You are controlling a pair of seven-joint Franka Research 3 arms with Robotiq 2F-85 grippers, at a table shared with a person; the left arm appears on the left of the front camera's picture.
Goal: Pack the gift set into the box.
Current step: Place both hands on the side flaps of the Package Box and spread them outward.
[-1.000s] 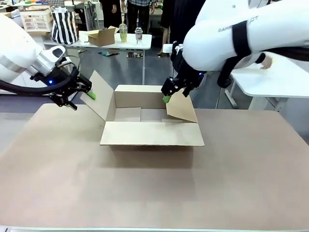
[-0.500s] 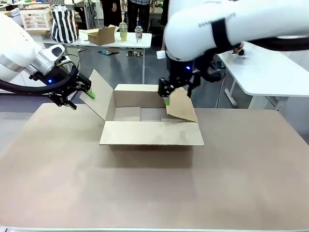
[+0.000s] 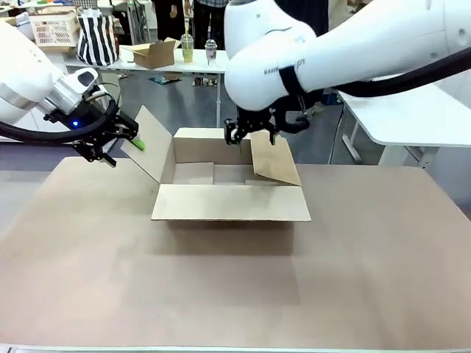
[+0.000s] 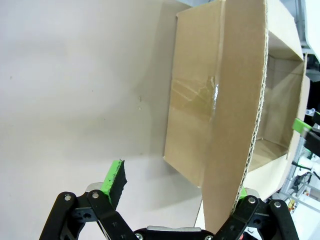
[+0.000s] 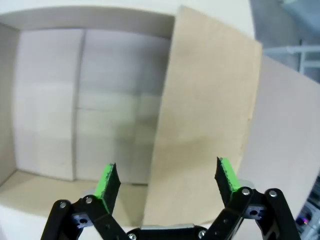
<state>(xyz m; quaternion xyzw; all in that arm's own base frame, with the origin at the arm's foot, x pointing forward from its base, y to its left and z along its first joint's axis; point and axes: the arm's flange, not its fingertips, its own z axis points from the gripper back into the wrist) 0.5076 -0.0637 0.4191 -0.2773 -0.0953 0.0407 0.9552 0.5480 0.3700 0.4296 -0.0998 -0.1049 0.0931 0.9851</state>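
The box (image 3: 229, 204) stands open in the middle of the table, its inside (image 5: 75, 100) bare. My left gripper (image 3: 130, 140) is open at the outer edge of the box's left flap (image 3: 153, 143). In the left wrist view the left gripper (image 4: 181, 180) straddles that flap (image 4: 240, 100), which lies close to its right finger. My right gripper (image 3: 243, 138) hovers open over the top edge of the right flap (image 3: 274, 160). Seen from the right wrist, the right flap (image 5: 205, 125) stands between the right gripper's (image 5: 166, 175) green pads. The gift set is out of view.
The brown table top (image 3: 235, 294) spreads wide in front of the box. Behind it a white table (image 3: 176, 62) carries a small carton (image 3: 154, 55) and two cups. Another white table (image 3: 412, 110) stands at the right. People stand far back.
My right arm has swung left across the box, and its gripper has moved left and down along the right flap, which now stands more upright. The left arm has stayed put.
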